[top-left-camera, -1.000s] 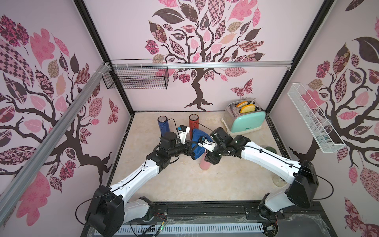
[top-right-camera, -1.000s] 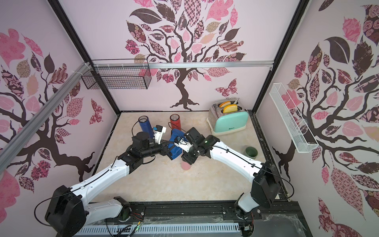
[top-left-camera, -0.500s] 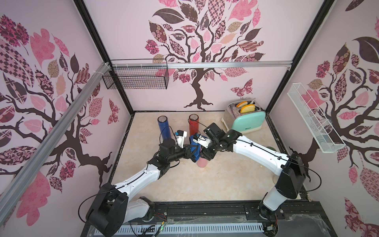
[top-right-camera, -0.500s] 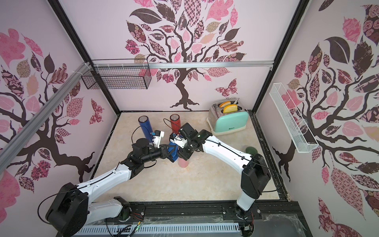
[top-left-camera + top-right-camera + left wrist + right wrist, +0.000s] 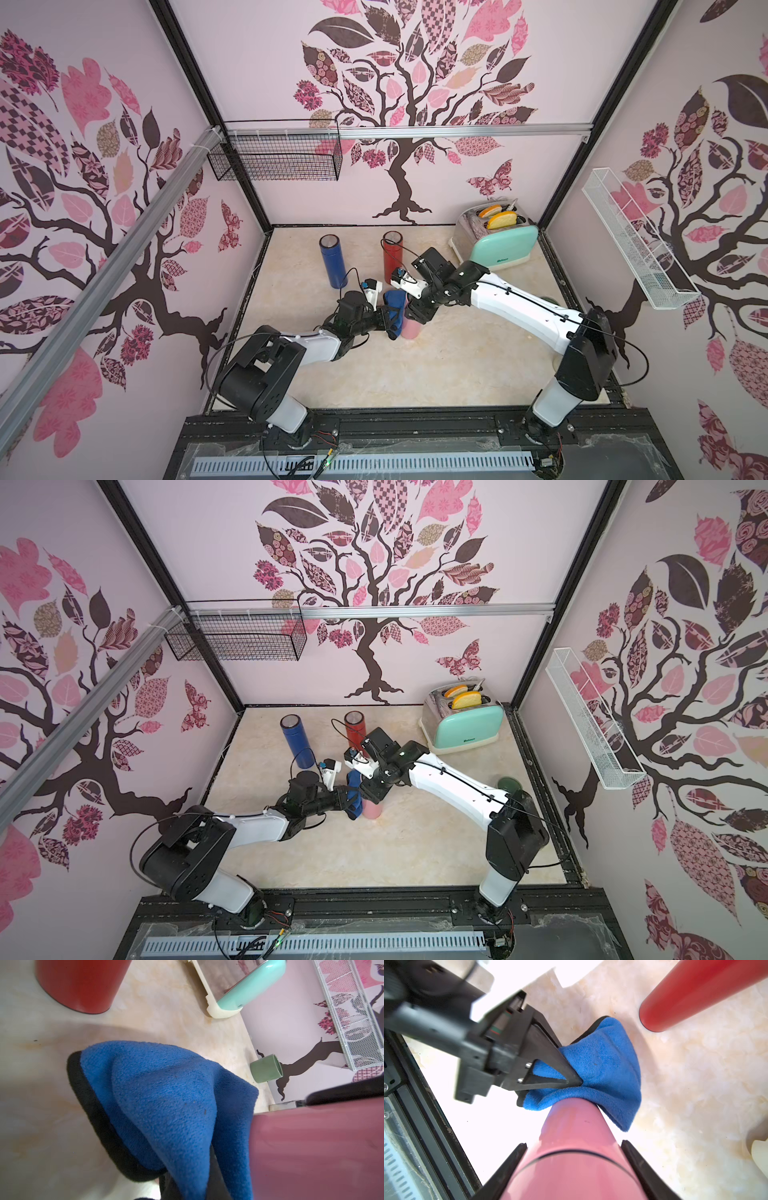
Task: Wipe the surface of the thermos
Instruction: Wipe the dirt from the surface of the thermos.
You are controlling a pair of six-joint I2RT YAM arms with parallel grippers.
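Pink thermos stands upright mid-table; my right gripper clamps its top from above. My left gripper, reaching in low, pinches the blue cloth against its side. The red thermos stands near behind.

Only a small mark on the mint toaster — too tiny to read.

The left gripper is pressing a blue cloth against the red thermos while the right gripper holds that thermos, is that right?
Not quite: it is the pink thermos, not the red thermos, which stands apart. The right wrist view shows the left gripper pressing the blue cloth against the pink one while the right gripper holds it.
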